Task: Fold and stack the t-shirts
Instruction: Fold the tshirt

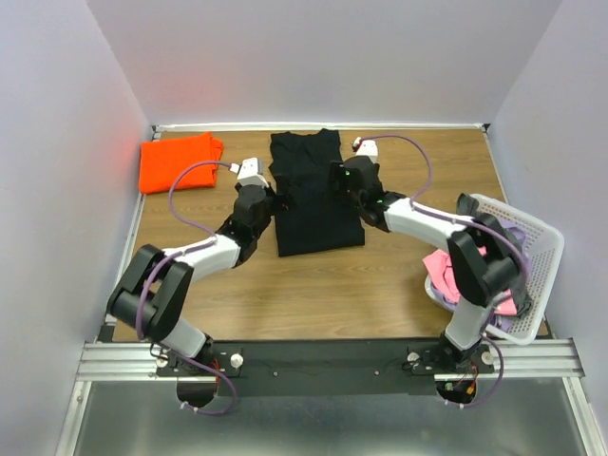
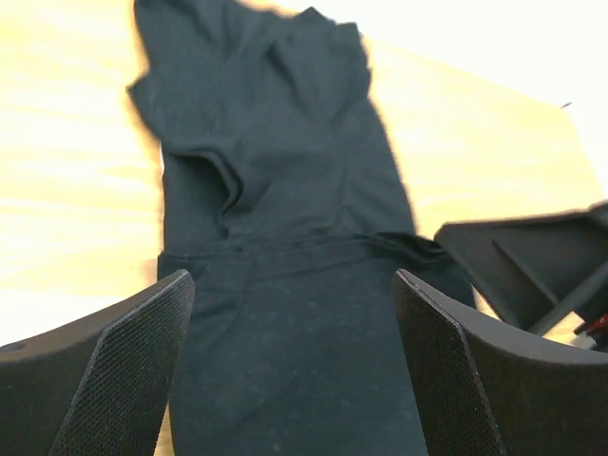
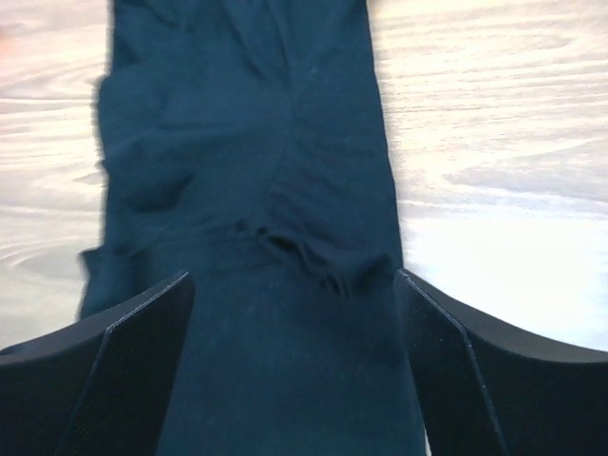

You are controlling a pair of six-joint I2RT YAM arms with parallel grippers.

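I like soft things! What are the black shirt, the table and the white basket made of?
Black shirt: soft matte cloth, probably knit cotton; it wrinkles and folds. Table: wood or wood-look laminate, smooth; grain lines show. White basket: likely hard plastic; its walls are a molded grid.

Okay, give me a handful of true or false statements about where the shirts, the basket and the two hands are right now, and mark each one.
1. The left hand and the right hand are both open over the black t-shirt. True.
2. The orange t-shirt sits in the white basket. False: it lies folded at the far left corner of the table.
3. The white basket holds pink clothing. True.
4. The black t-shirt is stacked on the orange t-shirt. False: they lie apart on the table.
5. The right hand grips a sleeve. False: it is open and holds nothing.
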